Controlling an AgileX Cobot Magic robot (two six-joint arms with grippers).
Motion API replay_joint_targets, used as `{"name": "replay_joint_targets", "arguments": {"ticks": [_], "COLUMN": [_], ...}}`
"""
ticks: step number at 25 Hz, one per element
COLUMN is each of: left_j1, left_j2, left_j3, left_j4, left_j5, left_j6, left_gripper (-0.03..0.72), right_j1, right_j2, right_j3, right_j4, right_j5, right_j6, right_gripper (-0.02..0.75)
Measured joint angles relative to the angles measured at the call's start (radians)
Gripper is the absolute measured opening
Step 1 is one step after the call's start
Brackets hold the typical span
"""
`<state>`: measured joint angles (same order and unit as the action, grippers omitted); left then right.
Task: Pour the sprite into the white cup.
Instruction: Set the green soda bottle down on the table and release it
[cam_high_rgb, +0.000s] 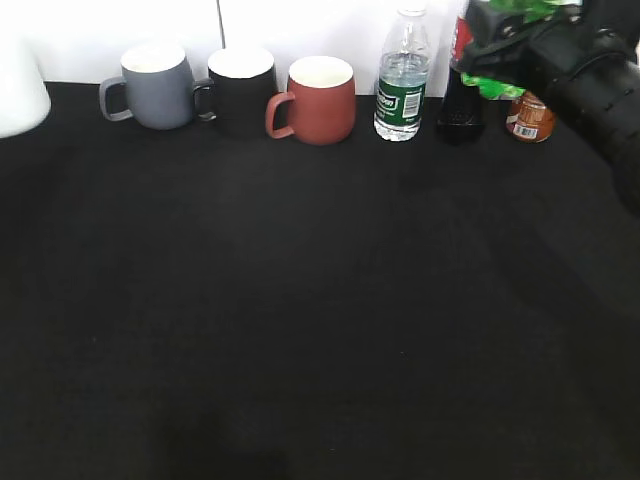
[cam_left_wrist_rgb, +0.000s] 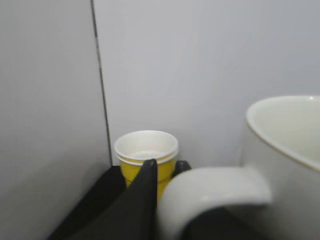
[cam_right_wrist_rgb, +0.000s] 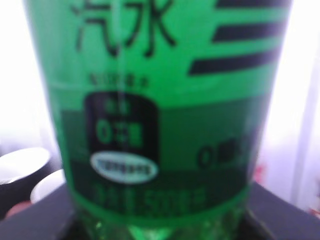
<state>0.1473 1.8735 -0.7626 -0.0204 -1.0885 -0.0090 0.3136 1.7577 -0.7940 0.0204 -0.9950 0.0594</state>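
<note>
The sprite (cam_high_rgb: 497, 88) is a bright green bottle held up at the top right, above the row of bottles. My right gripper (cam_high_rgb: 500, 50) is shut round it. Its green label (cam_right_wrist_rgb: 160, 100) fills the right wrist view and hides the fingers. The white cup (cam_high_rgb: 18, 95) shows at the far left edge. In the left wrist view the white cup (cam_left_wrist_rgb: 285, 155) is close on the right. Its handle (cam_left_wrist_rgb: 210, 192) lies between my left gripper's (cam_left_wrist_rgb: 165, 167) black fingers, which are shut on it. The left gripper is out of the exterior view.
Along the back wall stand a grey mug (cam_high_rgb: 155, 88), a black mug (cam_high_rgb: 240, 90), a red mug (cam_high_rgb: 318, 100), a clear water bottle (cam_high_rgb: 402, 85), a dark cola bottle (cam_high_rgb: 460, 105) and a small orange bottle (cam_high_rgb: 530, 118). A yellow cup (cam_left_wrist_rgb: 146, 155) stands behind the left gripper.
</note>
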Motion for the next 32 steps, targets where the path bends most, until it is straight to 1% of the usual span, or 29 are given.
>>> {"name": "replay_joint_targets", "arguments": {"ticks": [2, 7, 9, 13, 19, 24, 25, 27, 28, 29, 32], "left_j1": [0.004, 0.004, 0.002, -0.027, -0.03, -0.034, -0.034, -0.035, -0.035, -0.035, -0.035], "left_j2": [0.095, 0.313, 0.364, 0.447, 0.534, 0.539, 0.539, 0.536, 0.523, 0.503, 0.443], "left_j3": [-0.093, -0.345, -0.425, -0.53, -0.694, -0.702, -0.702, -0.69, -0.658, -0.619, -0.465], "left_j4": [0.005, 0.02, 0.02, 0.037, 0.039, 0.039, 0.041, 0.046, 0.049, 0.053, 0.059], "left_j5": [0.02, 0.085, 0.106, 0.132, 0.182, 0.197, 0.204, 0.2, 0.194, 0.177, 0.083], "left_j6": [0.0, 0.0, 0.0, -0.003, -0.011, -0.03, -0.051, -0.08, -0.084, -0.086, -0.087], "left_gripper": [0.075, 0.075, 0.075, 0.074, 0.073, 0.077, 0.1, 0.197, 0.225, 0.235, 0.241], "right_j1": [0.0, 0.0, 0.0, 0.0, 0.0, 0.0, 0.0, 0.0, 0.0, 0.0, 0.0], "right_j2": [0.0, 0.0, 0.0, 0.0, 0.003, 0.007, 0.008, 0.008, 0.008, 0.008, 0.008], "right_j3": [0.0, 0.0, 0.0, 0.0, 0.0, 0.0, 0.0, 0.0, 0.0, 0.0, 0.0], "right_j4": [0.032, 0.036, 0.036, 0.036, 0.034, 0.035, 0.035, 0.035, 0.035, 0.035, 0.035], "right_j5": [0.008, 0.048, 0.052, 0.052, 0.053, 0.056, 0.056, 0.056, 0.056, 0.056, 0.056], "right_j6": [-0.023, -0.034, -0.035, -0.035, -0.036, -0.036, -0.036, -0.036, -0.036, -0.036, -0.048], "right_gripper": [0.384, 0.384, 0.384, 0.384, 0.384, 0.384, 0.384, 0.384, 0.384, 0.384, 0.384]}}
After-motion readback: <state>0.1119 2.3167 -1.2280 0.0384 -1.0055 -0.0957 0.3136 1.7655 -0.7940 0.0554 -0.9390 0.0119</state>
